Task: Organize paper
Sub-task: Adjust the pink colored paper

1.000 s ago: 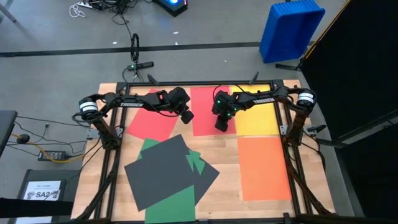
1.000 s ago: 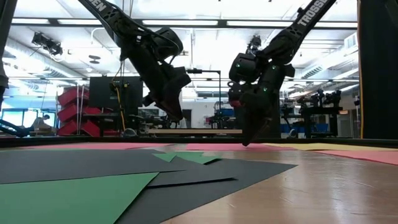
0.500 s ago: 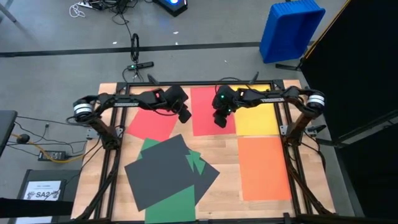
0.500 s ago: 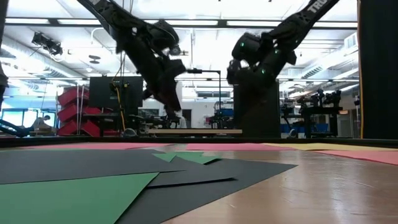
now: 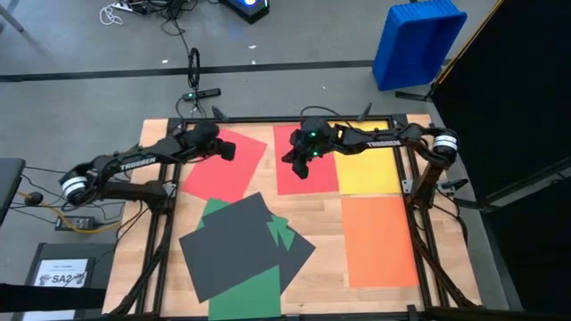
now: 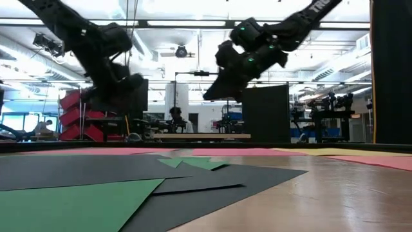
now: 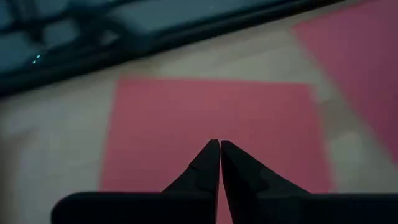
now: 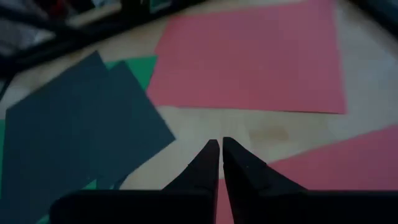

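**Paper spread flat, both grippers empty**

Near edge: dark grey sheets overlap green sheets, the grey ones skewed, the nearest green one square. Orange sheet lies square, long axis near-to-far. Further back: yellow sheet, two red sheets, the left one tilted. Wooden tabletop, black frame. Left gripper and right gripper are raised over the red sheets, fingers closed on nothing. Grey floor, blue bin, white sheet reading "SA2". Arms marked "TROSSEN".
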Robot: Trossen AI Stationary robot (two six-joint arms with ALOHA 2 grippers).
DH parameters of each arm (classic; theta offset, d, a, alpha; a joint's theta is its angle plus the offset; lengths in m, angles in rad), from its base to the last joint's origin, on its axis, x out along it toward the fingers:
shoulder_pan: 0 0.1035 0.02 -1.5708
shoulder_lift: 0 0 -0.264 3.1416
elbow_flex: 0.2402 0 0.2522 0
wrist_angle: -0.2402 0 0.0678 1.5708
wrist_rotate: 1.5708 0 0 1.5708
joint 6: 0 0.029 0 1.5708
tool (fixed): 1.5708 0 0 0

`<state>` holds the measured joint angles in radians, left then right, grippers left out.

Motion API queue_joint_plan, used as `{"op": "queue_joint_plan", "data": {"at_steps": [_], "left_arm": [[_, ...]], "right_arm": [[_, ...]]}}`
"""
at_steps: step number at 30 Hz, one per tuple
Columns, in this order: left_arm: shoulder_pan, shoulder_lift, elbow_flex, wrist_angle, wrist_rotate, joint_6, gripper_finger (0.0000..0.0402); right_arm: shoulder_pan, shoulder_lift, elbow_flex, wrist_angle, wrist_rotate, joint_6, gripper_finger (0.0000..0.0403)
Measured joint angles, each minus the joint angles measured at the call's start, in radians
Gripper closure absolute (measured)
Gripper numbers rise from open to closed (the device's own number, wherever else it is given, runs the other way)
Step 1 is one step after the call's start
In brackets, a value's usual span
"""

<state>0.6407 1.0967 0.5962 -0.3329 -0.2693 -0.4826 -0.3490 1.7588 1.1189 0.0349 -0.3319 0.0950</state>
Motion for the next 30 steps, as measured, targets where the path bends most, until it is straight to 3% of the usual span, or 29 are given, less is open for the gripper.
{"op": "queue_joint_plan", "data": {"at_steps": [9,13,17,30], "left_arm": [[0.119,0.083,0.02,-0.059,0.014,0.023,0.0402],[0.183,0.163,0.048,-0.055,0.118,0.09,0.0392],[0.227,0.244,0.095,-0.061,0.187,0.152,0.0353],[0.387,0.518,0.325,-0.304,0.152,0.272,0.019]], "right_arm": [[0.035,0.305,0.426,-0.317,-0.013,-0.07,0.0402],[0.035,0.376,0.523,-0.377,-0.003,-0.07,0.0389],[0.031,0.397,0.556,-0.385,0.007,-0.071,0.0357],[-0.024,0.399,0.56,-0.4,0.049,-0.062,0.0192]]}}
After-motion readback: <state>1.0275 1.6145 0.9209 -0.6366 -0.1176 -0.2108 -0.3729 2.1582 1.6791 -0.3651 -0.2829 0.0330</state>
